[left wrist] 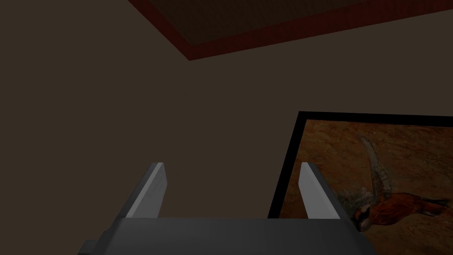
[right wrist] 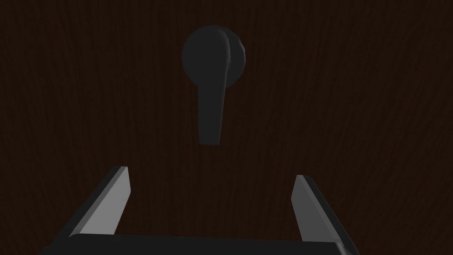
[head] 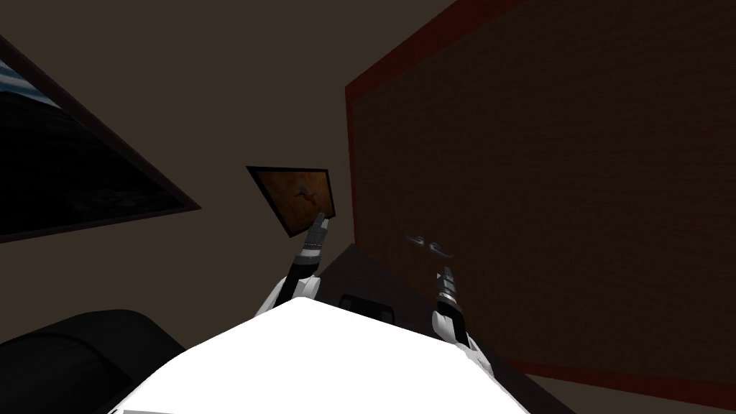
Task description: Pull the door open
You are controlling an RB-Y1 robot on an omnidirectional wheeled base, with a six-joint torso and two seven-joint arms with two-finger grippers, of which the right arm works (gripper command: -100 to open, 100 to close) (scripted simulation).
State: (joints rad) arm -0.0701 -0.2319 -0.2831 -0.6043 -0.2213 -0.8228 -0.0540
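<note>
A dark brown door [head: 546, 180] with a faint wood grain takes up the right of the head view, set inside a dull red frame [head: 349, 158]; a plain brown wall [head: 215, 86] runs off to the left of it, and a framed picture [head: 295, 194] hangs there near the frame's edge. Low on the door, away from that edge, sit two dark grey lever handles side by side on round plates. In the right wrist view one lever's free end points down towards the right tool [right wrist: 211, 173]. That tool is held wide, its two blades well apart; it faces the door squarely, the lever lined up with the gap between the blades, short of them and touching neither. The left tool [left wrist: 231, 164] is raised in front of the wall beside the picture, also spread wide and holding nothing.
</note>
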